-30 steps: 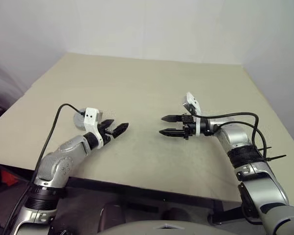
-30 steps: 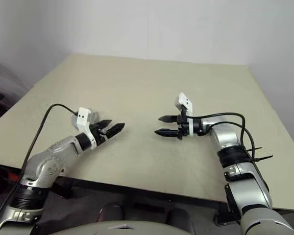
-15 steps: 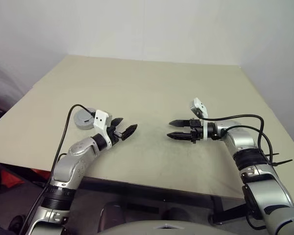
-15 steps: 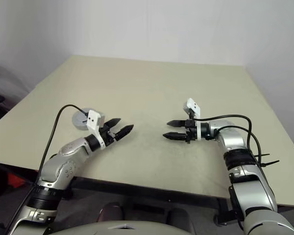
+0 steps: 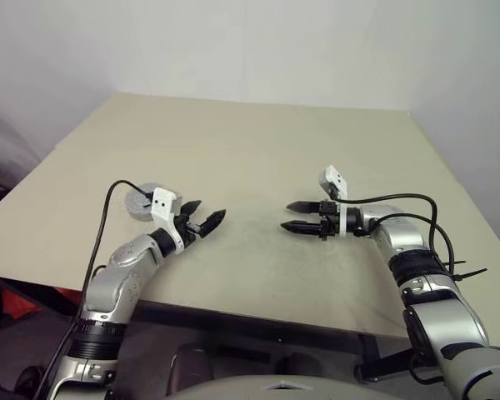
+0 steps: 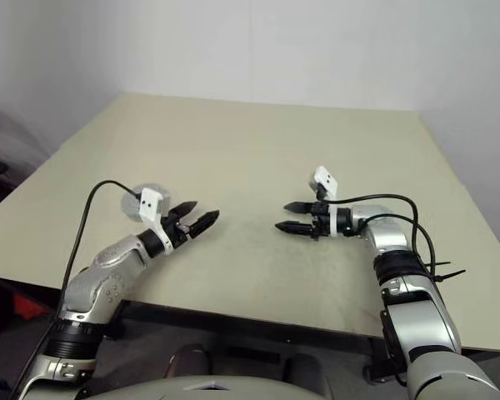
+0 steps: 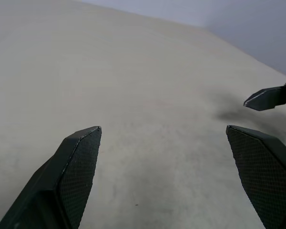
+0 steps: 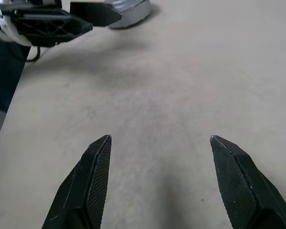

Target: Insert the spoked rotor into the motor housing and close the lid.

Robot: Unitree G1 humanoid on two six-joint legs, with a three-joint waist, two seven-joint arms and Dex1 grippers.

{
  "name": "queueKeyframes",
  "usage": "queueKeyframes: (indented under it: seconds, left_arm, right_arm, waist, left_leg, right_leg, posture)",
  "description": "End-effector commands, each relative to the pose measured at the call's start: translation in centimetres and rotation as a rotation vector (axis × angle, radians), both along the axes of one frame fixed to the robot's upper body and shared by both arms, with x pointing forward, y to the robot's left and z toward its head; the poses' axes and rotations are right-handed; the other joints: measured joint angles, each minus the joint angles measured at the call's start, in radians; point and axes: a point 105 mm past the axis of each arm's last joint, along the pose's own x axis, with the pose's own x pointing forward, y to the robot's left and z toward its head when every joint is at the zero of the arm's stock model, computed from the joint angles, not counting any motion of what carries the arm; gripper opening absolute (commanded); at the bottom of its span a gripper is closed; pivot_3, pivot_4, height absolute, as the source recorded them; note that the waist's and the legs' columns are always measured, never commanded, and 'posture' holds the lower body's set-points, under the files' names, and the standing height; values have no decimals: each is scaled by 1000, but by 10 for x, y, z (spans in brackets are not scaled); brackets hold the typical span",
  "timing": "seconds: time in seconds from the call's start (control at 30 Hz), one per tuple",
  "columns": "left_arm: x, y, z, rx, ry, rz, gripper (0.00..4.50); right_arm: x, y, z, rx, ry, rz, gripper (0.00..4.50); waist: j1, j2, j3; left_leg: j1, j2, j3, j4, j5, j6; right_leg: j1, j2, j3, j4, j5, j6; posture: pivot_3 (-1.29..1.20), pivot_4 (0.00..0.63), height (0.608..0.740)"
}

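Note:
A round silver-grey disc with a small dark centre, the lid, lies on the beige table near its left front. The left arm's white camera mount hides part of it. In the right wrist view the lid shows a low side wall beneath it, and I cannot tell whether that wall is the motor housing. The spoked rotor is out of view. My left gripper hovers just right of the disc, open and empty, pointing toward the middle. My right gripper faces it across a gap, open and empty.
The table's front edge runs close under both arms, and its left edge slants away beside the disc. A black cable loops from the left wrist over the table. Pale walls stand behind the table.
Both arms have shifted a little. Both grippers stay open, facing each other in about the same places. The disc lies where it was.

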Motion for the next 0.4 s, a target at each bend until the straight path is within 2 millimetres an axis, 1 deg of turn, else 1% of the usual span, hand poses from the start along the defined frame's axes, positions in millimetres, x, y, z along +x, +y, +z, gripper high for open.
queueKeyframes:
  seconds: [0.03, 0.23, 0.4]
  left_arm:
    - [4, 1, 17, 5, -61, 9, 4446]
    - [10, 6, 24, -4, -80, 34, 4446]
    - [9, 6, 25, 3, -80, 24, 4446]
  right_arm:
    - [9, 7, 20, 26, -80, -7, 3713]
    - [13, 9, 26, 30, -91, -15, 3713]
    - [14, 8, 27, 23, -82, -19, 3713]
  waist:
    - [-4, 0, 0]
    - [-14, 0, 0]
    - [-15, 0, 0]
  left_leg:
    - [0, 0, 0, 0, 0, 0]
    - [0, 0, 0, 0, 0, 0]
    - [0, 0, 0, 0, 0, 0]
  right_leg:
    - [0, 0, 0, 0, 0, 0]
    - [0, 0, 0, 0, 0, 0]
    - [0, 0, 0, 0, 0, 0]
  posture:
    - [0, 0, 740]
    - [0, 0, 740]
    - [0, 0, 740]
